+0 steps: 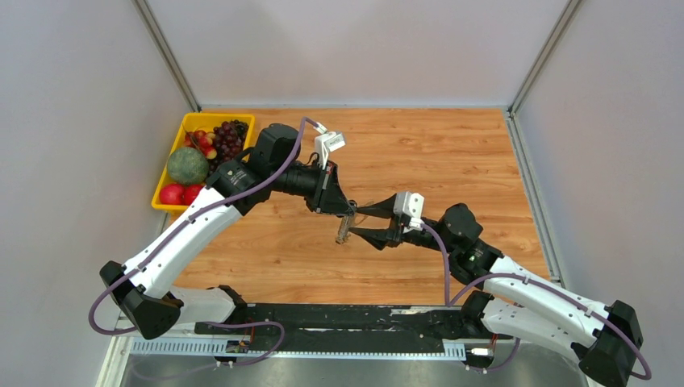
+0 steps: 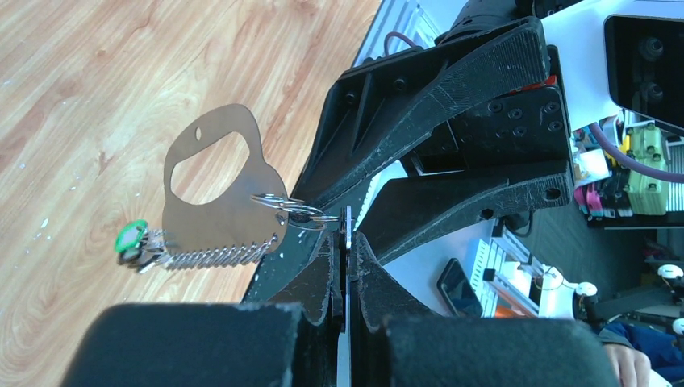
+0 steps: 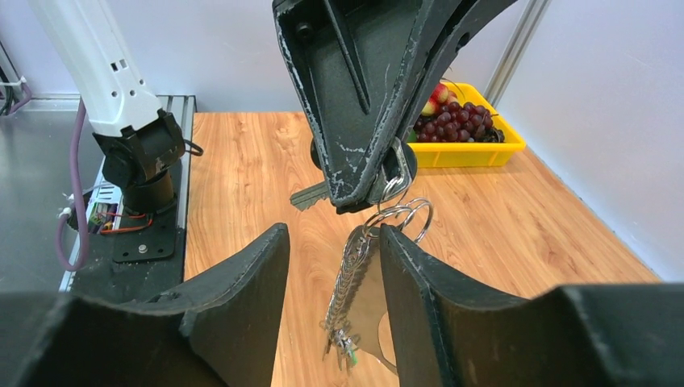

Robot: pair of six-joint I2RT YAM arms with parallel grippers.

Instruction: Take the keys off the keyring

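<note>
Keyring (image 3: 401,212): a cluster of thin silver wire split rings, up in the air over the wooden plank surface (image 1: 452,153), between the two arms and right at the tip of the left gripper (image 3: 363,193).

Hanging from the rings: a flat grey metal tag with an oval cut-out (image 2: 216,218), and a short silver link chain (image 2: 218,256) ending in a small green-capped piece (image 2: 131,238). That piece is too small for me to say whether it is a key.

Also on the rings: one silver key (image 3: 305,196). Its blade pokes out sideways from behind the left fingers and its head is hidden between them.

State of the left gripper: fingers pressed tight together, seemingly on that key's head, carrying the whole bunch.

State of the right gripper (image 3: 332,234): fingers (image 3: 242,298) parted, one either side of the hanging chain and tag, apparently touching neither.

Step in hand, as I read it: the bunch is anchored by one key and the other arm is placed for a hold. No key looks freed yet.

Next move calls for the right fingers to close on the rings or tag rather than the loose chain. The hold must be firm enough to work the wire out of the key's hole without the bunch swinging.
</note>
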